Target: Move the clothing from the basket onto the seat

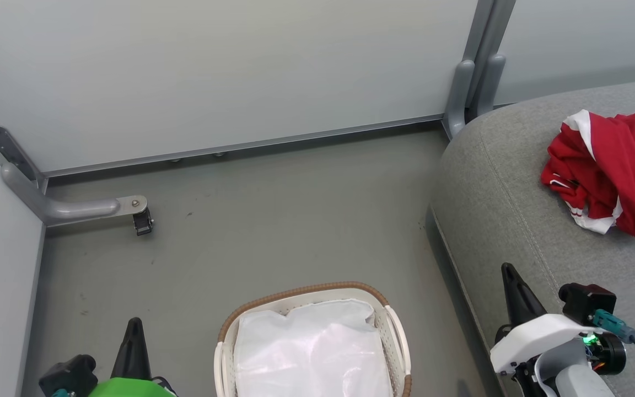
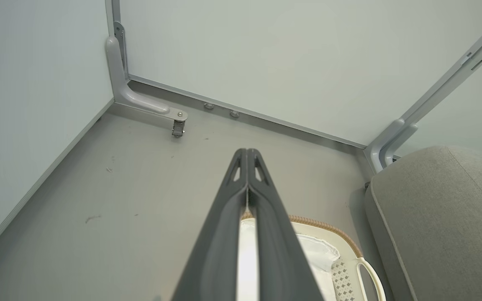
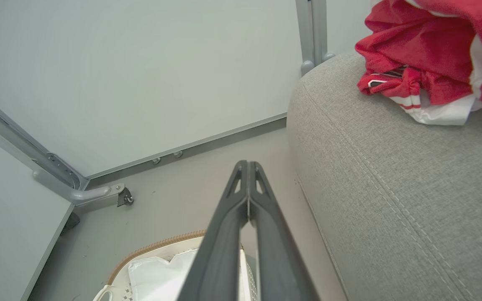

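The clothing [image 1: 615,171] lies in a crumpled red-and-white heap on the seat [image 1: 505,209], well apart from the basket [image 1: 306,290], which stands on the floor [image 1: 273,220] beside the seat. The folds make it hard to tell how many garments are there. The basket shows its white liner [image 1: 306,353]. The left gripper [image 2: 247,152] and right gripper [image 3: 247,164] are both clenched on nothing.

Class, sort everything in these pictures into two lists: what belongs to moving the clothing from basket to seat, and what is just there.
Belongs to the job: clothing, basket, seat, left tool, right tool.

Just there: castor foot, wall panels, floor.
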